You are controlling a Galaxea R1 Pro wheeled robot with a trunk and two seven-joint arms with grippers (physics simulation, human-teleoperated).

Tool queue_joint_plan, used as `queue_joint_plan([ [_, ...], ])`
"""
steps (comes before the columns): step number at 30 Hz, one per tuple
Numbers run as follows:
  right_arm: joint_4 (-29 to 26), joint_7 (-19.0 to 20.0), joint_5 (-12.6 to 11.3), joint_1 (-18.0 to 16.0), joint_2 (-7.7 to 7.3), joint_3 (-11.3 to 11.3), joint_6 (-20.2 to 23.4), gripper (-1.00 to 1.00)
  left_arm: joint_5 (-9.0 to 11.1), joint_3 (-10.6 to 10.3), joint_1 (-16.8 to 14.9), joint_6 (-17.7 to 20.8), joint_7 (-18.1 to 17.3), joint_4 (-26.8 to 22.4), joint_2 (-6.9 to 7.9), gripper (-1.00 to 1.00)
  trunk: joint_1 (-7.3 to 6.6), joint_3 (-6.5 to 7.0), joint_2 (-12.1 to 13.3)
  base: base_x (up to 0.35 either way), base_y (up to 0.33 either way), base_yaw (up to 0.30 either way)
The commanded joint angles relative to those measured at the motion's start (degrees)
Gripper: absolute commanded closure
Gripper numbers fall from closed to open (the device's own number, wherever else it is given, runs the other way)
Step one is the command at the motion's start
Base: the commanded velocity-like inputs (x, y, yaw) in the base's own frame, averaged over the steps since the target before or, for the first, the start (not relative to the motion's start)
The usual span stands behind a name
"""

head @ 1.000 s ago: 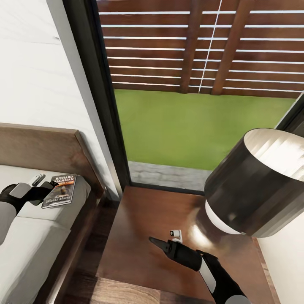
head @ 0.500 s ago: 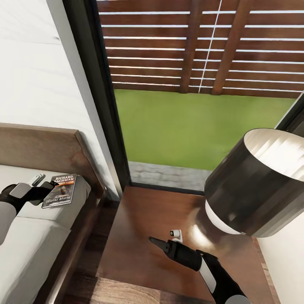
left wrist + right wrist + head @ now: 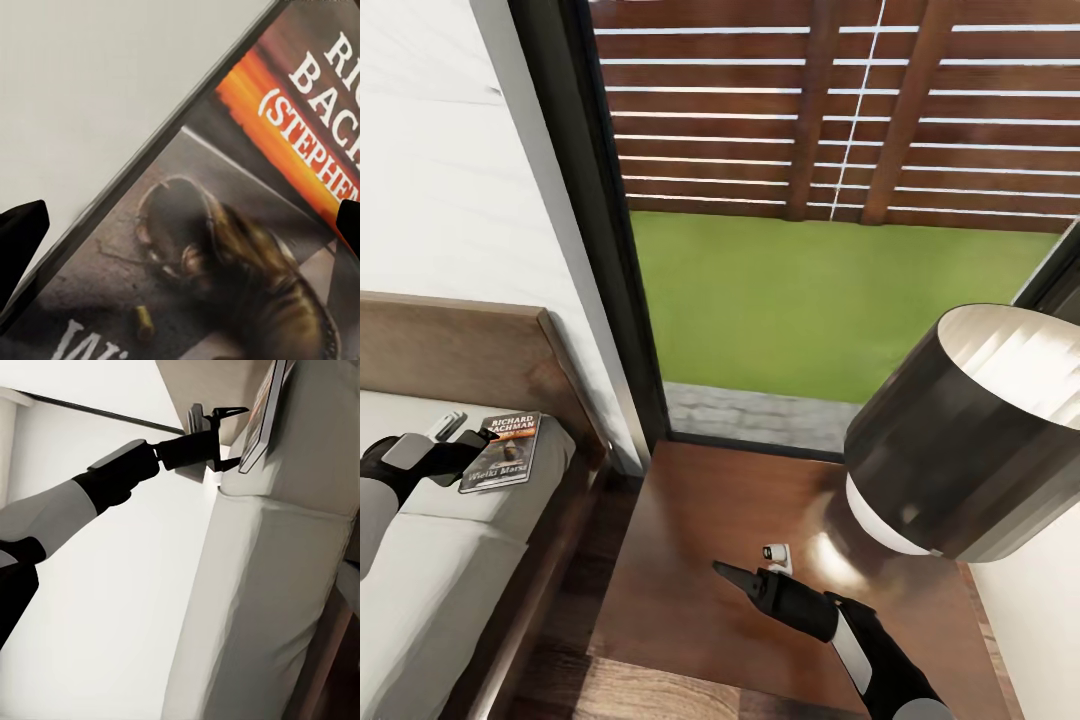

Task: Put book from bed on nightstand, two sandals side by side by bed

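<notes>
The book (image 3: 503,452) lies flat at the lower left of the head frame, on the corner of the bed's (image 3: 430,590) grey mattress nearest the headboard, cover up. My left hand (image 3: 488,436) sits right at its near edge; through the left wrist camera the cover (image 3: 225,225) spans the space between both dark fingertips (image 3: 21,232), so the jaws stand apart over it and nothing is gripped yet. From the right wrist camera I see that hand (image 3: 234,435) with both fingers apart, pointing at the book's cover.

My worry, as I judge it: the book is thin and lies flush on soft mattress, so closing now may pinch only the cover or push the book away toward the headboard. A shallow bite could let it slip on the carry across the gap.

My right hand (image 3: 722,572) hovers over the nightstand (image 3: 690,560) at lower centre; I cannot tell whether it is parted or closed. The glossy brown top also carries a lamp (image 3: 960,430) and a small white object (image 3: 777,555). Beyond are the white wall, black-framed window, grass and slatted fence.
</notes>
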Motion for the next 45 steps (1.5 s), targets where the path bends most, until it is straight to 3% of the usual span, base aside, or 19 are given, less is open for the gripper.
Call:
queue_joint_plan([
  [1,0.00,0.20,0.03,-0.02,0.05,-0.18,0.62,-1.00,0.62,0.07,0.03,0.42,0.61,-0.03,0.01,-1.00,0.00,-0.05,-0.01,0.000,0.000,0.000],
  [45,-0.02,0.17,0.05,-0.02,0.05,-0.18,0.60,-1.00,0.67,0.15,0.03,0.59,0.61,-0.03,0.71,-1.00,0.00,-0.05,-0.01,0.000,-0.022,0.000],
])
